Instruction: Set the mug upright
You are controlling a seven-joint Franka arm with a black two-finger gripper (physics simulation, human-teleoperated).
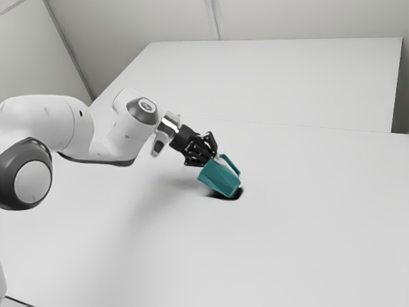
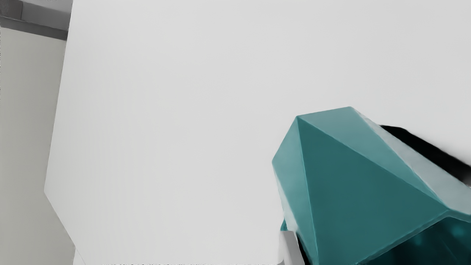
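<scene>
Teal mug [image 1: 219,179] tilted above dark shadow on tabletop [image 1: 307,236], handle [image 1: 231,164] uppermost. Gripper [image 1: 209,157] close against mug; clenched on it.

A broad white surface [image 1: 319,236] spreads out, a thin seam [image 1: 287,125] running across it. Pale grey walls [image 1: 140,19] stand beyond, a narrow upright strip [image 1: 215,19] on the back one. Soft shadow [image 1: 150,198] dims part of the surface.
</scene>
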